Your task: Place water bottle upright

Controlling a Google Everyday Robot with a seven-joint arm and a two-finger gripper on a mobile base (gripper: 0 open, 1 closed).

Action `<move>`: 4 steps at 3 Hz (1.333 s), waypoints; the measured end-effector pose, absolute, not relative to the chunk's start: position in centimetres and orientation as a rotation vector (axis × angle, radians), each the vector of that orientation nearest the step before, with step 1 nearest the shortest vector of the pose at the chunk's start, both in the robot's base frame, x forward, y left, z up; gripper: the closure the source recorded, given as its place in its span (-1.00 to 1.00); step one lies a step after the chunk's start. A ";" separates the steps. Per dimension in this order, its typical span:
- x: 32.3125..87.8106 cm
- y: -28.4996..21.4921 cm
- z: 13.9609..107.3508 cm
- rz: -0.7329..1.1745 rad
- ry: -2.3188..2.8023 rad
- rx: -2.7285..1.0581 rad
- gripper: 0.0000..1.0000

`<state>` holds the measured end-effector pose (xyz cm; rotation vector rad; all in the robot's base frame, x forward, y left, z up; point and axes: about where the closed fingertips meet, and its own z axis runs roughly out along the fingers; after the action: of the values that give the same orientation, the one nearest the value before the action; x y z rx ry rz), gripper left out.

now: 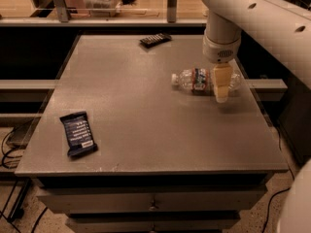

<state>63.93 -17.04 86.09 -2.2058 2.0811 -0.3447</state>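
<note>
Fingers (221, 84) of the gripper (221, 97) hung straight down as one tan slab across the water bottle (188, 80). Whether they were spread, pressed together or pinching it, I could not tell. That bottle lay on its side toward the far right part of the worktop (146, 130), white cap pointing to the worktop's left, base toward its right edge. Clear ribbed plastic, no liquid I could make out, so my call was light, springy under a squeeze, slick and keen to roll. Best hold, I judged, was across the body just beside the label band, leaving the base free to swing down. Also on the worktop: a dark blue snack packet (77, 132) near left, a dark flat remote-like object (155, 39) at the far edge.
</note>
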 end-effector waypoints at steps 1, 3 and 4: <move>64.5 -16.2 84.3 -0.324 2.086 -2.245 -1.00; 64.1 -14.9 83.4 -0.317 2.075 -2.303 -0.65; 63.6 -14.5 84.2 -0.357 2.046 -2.325 -0.16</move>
<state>63.64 -14.53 84.19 -2.3251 2.0463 -0.3574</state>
